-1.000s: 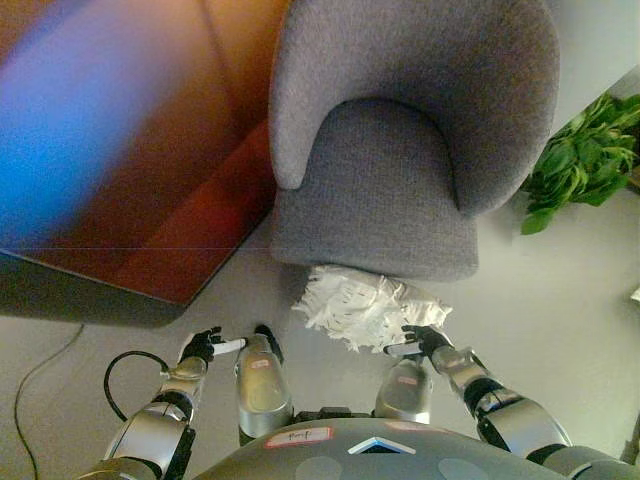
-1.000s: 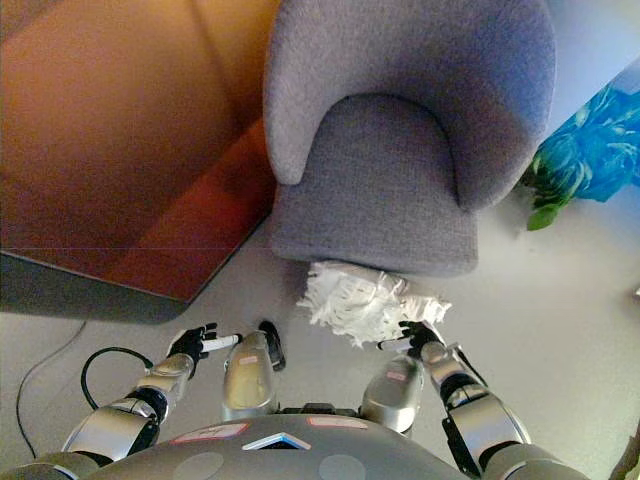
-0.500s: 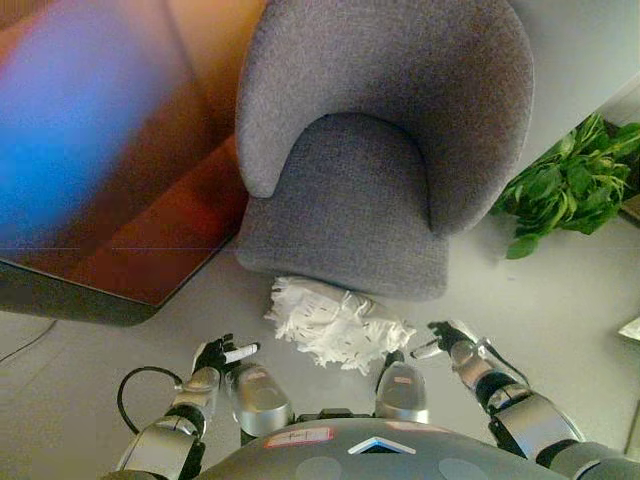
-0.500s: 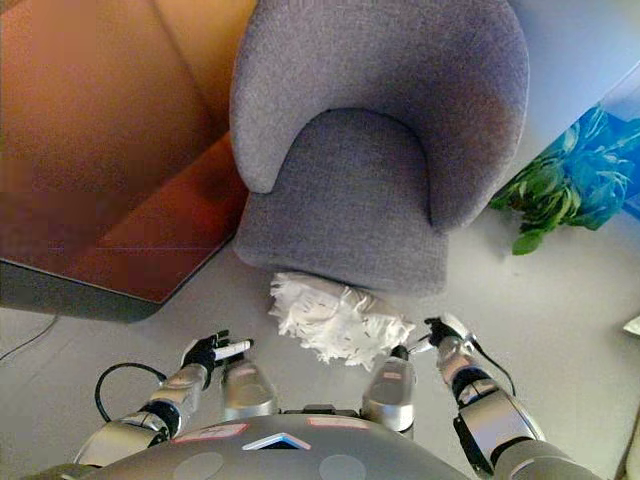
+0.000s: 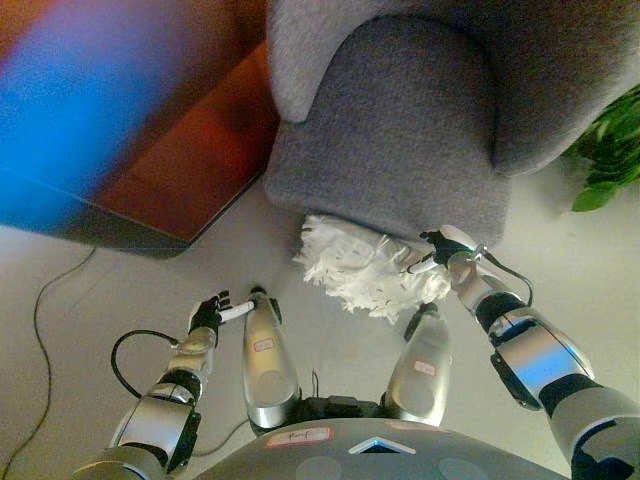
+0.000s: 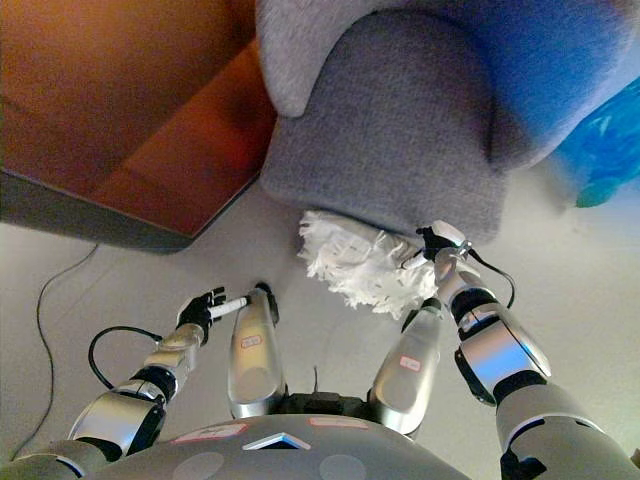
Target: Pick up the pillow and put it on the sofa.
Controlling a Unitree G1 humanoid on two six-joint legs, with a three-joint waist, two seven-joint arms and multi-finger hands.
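Observation:
A white shaggy pillow (image 5: 366, 268) lies on the grey floor against the front of the grey armchair (image 5: 400, 130). My right hand (image 5: 443, 250) is at the pillow's right end, close to the chair's base, fingers relaxed and holding nothing. Down at the lower left my left hand (image 5: 211, 313) hangs open, well apart from the pillow. In the right eye view the pillow (image 6: 362, 263) and the right hand (image 6: 438, 244) show the same way.
A dark reddish-brown cabinet or table (image 5: 170, 130) stands at the left beside the chair. A green plant (image 5: 612, 160) is at the right edge. Grey floor (image 5: 100, 290) spreads to the left and right.
The camera has tilted, so the whole picture shifted. My right hand has come up to the pillow's right end by the chair base. The left hand stays low.

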